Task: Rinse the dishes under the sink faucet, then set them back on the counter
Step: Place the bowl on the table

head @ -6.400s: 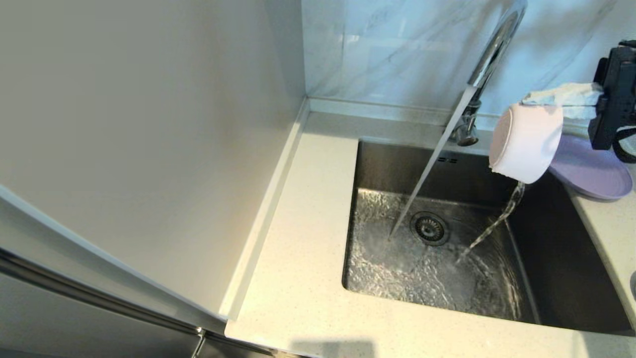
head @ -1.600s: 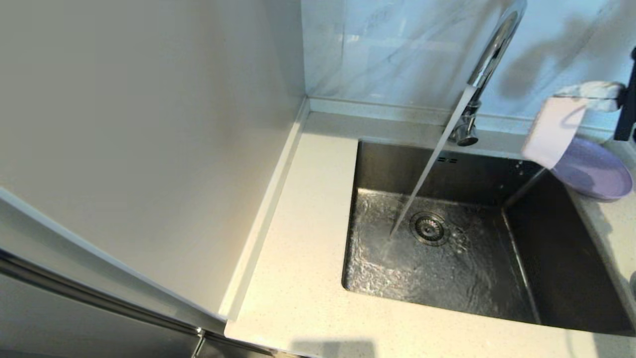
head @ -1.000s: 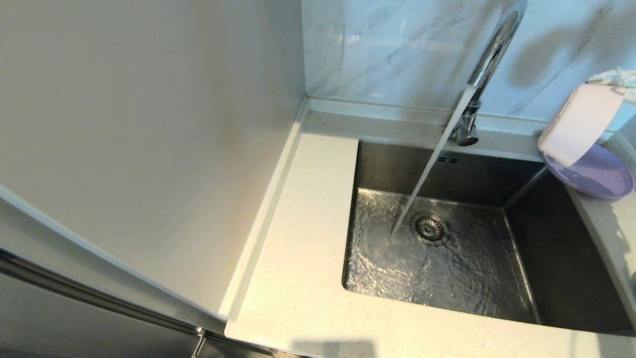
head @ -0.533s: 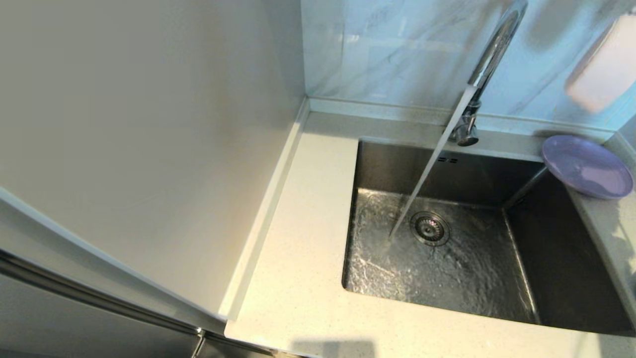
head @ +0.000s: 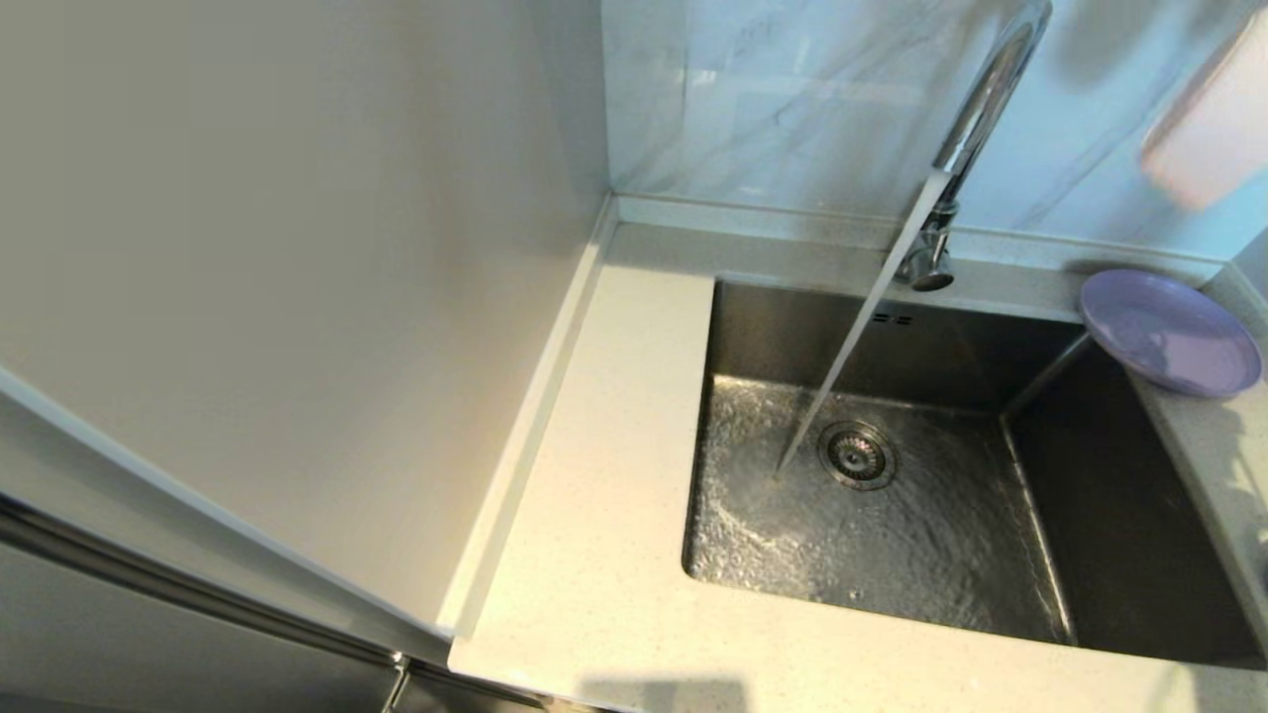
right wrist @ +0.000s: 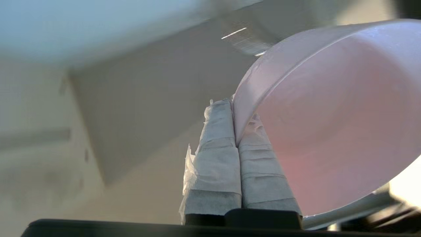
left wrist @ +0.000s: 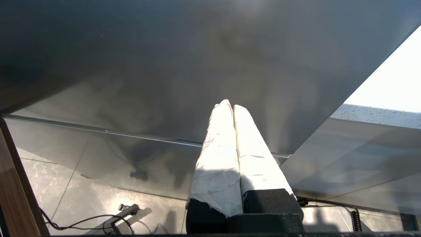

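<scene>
My right gripper (right wrist: 234, 110) is shut on the rim of the pale pinkish-white bowl (right wrist: 332, 115). In the head view the bowl (head: 1214, 129) hangs high at the right edge, above the lavender plate (head: 1169, 335), which lies on the counter (head: 604, 515) at the sink's back right corner. The gripper itself is out of sight there. The chrome faucet (head: 976, 119) pours a steady stream into the steel basin (head: 872, 505). My left gripper (left wrist: 229, 106) is shut on nothing, parked low beside a cabinet front. The pink saucer is out of view.
A tall pale wall panel (head: 297, 297) borders the counter on the left. The drain strainer (head: 857, 456) sits mid-basin under rippling water. A marbled backsplash (head: 792, 99) rises behind the faucet. Floor tiles and a cable (left wrist: 88, 220) show under the left arm.
The bowl has been tipped out over the basin, carried right across the lavender plate, then lifted high to the right edge. The water keeps running.
</scene>
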Robot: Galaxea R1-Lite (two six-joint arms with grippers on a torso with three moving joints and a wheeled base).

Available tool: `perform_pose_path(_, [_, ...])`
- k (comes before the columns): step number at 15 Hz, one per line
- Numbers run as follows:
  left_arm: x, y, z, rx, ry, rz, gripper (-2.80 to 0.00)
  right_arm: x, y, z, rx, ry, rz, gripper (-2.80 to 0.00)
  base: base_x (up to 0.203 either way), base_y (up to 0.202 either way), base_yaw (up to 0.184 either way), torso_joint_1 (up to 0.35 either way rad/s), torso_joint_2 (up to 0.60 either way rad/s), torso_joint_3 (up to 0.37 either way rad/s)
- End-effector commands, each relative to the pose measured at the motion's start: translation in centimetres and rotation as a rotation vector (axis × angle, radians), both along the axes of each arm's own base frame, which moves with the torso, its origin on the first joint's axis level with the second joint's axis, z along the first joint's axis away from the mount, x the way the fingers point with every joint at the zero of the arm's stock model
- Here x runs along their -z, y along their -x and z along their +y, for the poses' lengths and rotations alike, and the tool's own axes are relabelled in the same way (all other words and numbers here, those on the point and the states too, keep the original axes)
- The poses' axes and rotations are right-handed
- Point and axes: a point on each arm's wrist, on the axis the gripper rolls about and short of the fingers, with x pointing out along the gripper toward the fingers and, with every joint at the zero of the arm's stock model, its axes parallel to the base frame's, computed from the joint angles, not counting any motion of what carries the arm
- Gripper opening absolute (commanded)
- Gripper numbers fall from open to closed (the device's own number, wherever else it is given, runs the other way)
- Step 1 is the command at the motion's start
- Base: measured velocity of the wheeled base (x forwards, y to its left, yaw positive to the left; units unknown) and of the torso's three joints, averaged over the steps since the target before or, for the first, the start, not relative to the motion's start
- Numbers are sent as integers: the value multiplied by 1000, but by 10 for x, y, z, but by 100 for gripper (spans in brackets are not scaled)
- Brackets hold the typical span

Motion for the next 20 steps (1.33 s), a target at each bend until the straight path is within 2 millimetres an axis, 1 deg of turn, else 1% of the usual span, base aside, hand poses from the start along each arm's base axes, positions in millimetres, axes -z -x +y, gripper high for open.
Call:
perform_pose_path(1, [0,0,0,-1,0,0,-280,64,-2,-2,-7,-106,185,-280,0,0,0,0,0,0])
perform_pose_path(2, [0,0,0,-1,0,0,-280,75,-1,-1,-6,-116,206,-280,0,0,0,0,0,0])
perform_pose_path(3, [0,0,0,-1,0,0,-280,76,2,0,-6,-105,194,-280,0,0,0,0,0,0])
perform_pose_path(4, [0,0,0,0,0,0,-280,66,6,1,-7,-68,144,-280,0,0,0,0,0,0])
perform_pose_path(5, [0,0,0,-1,0,0,-280,45,12,3,-6,-7,58,-280,0,0,0,0,0,0])
perform_pose_path(7, [0,0,0,1,0,0,-280,-11,28,8,23,108,-127,-280,0,0,0,0,0,0])
perform_pose_path(8, [0,0,0,-1,0,0,-280,-35,35,11,58,127,-178,-280,0,0,0,0,0,0])
perform_pose_path(9, [0,0,0,0,0,0,-280,-53,38,13,92,116,-181,-280,0,0,0,0,0,0])
perform_pose_path(10, [0,0,0,-1,0,0,-280,-61,37,15,126,83,-125,-280,0,0,0,0,0,0])
perform_pose_path(11, [0,0,0,-1,0,0,-280,-58,34,17,167,61,-37,-280,0,0,0,0,0,0])
perform_pose_path(12, [0,0,0,-1,0,0,-280,-47,30,18,213,77,52,-280,0,0,0,0,0,0])
perform_pose_path(13, [0,0,0,-1,0,0,-280,-27,23,20,269,162,147,-280,0,0,0,0,0,0])
perform_pose_path(14, [0,0,0,-1,0,0,-280,-7,16,25,349,311,233,-280,0,0,0,0,0,0])
perform_pose_path(15, [0,0,0,-1,0,0,-280,6,13,30,428,484,306,-280,0,0,0,0,0,0])
perform_pose_path(16, [0,0,0,-1,0,0,-280,13,14,35,442,658,319,-280,0,0,0,0,0,0])
perform_pose_path(17, [0,0,0,-1,0,0,-280,14,17,40,404,811,268,-280,0,0,0,0,0,0])
perform_pose_path(19, [0,0,0,-1,0,0,-280,17,24,45,285,1101,126,-280,0,0,0,0,0,0])
perform_pose_path(20, [0,0,0,-1,0,0,-280,22,27,47,210,1229,78,-280,0,0,0,0,0,0])
